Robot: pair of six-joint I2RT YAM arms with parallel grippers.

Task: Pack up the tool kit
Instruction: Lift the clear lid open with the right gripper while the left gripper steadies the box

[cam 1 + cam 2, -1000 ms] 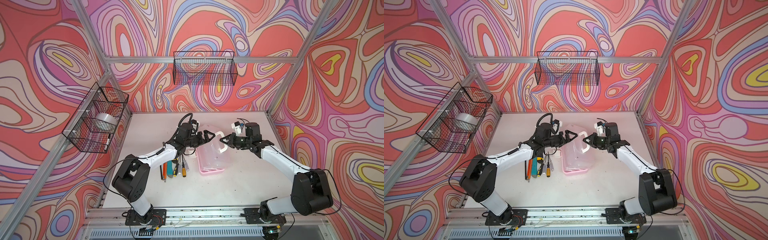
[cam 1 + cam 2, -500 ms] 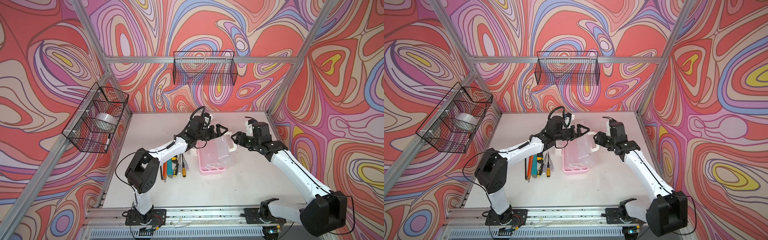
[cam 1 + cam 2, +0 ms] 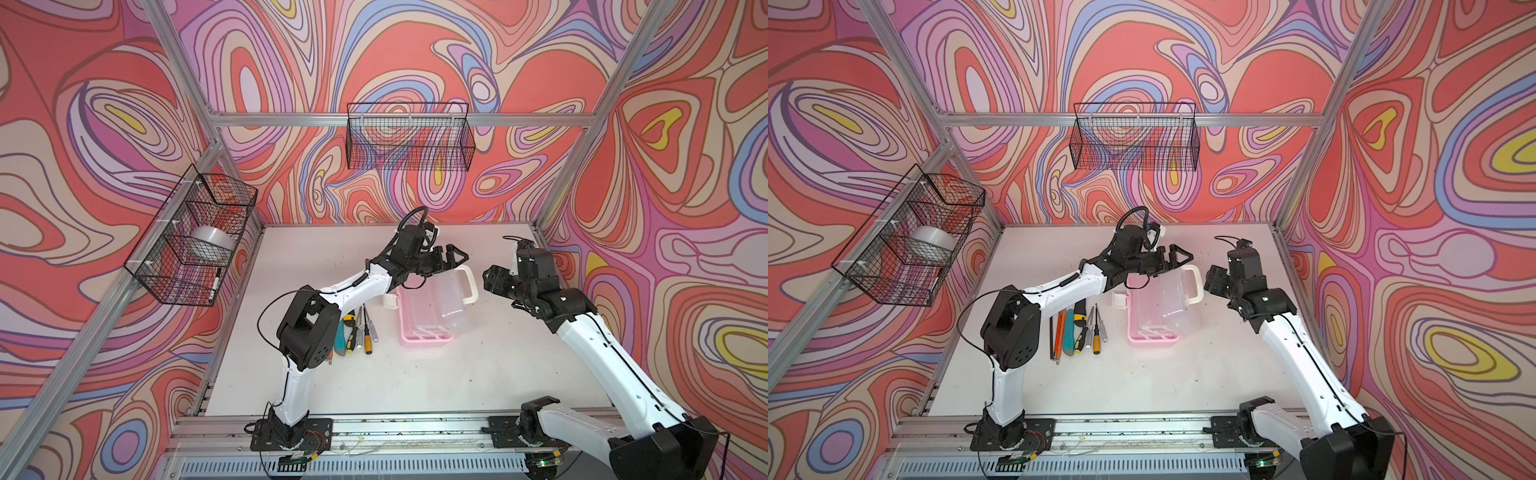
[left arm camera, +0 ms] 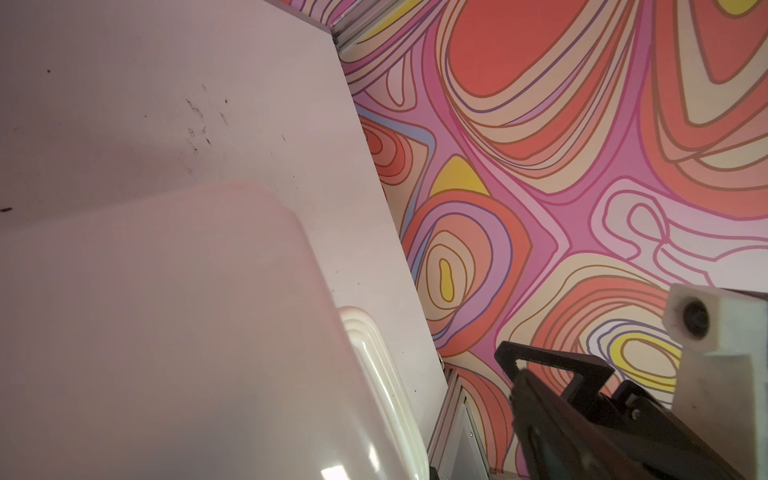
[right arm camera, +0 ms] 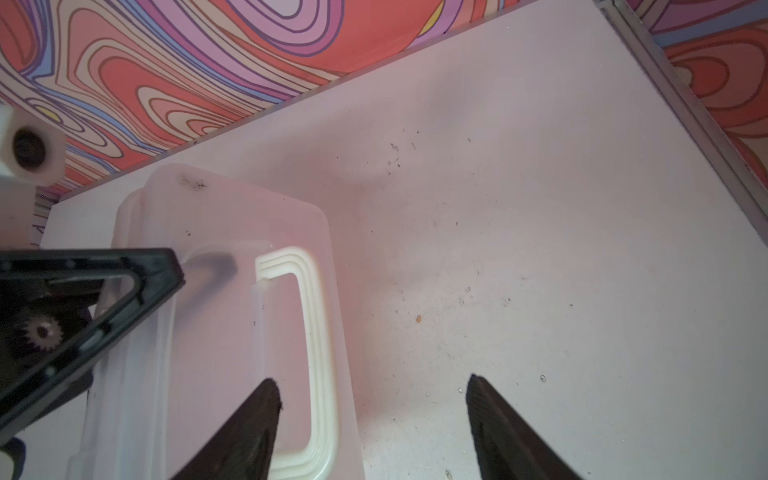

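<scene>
My white worktop [image 3: 457, 374], watched from the remote station.
I see the pink tool case [image 3: 424, 337] near its middle, clear lid raised; just left of it in a top view lie orange rods [image 3: 1060, 328], a teal knife [image 3: 1068, 336], a yellow-black knife [image 3: 1079, 316] and screwdrivers [image 3: 1096, 338], side by side.

One black wire basket [image 3: 409, 137] hangs on the back wall, well beyond the left gripper [image 3: 457, 258]. A second wire basket [image 3: 174, 286], far to that gripper's left, holds a white bowl and a marker [image 3: 215, 282]. The white table [image 3: 415, 374] below is scuffed.
</scene>
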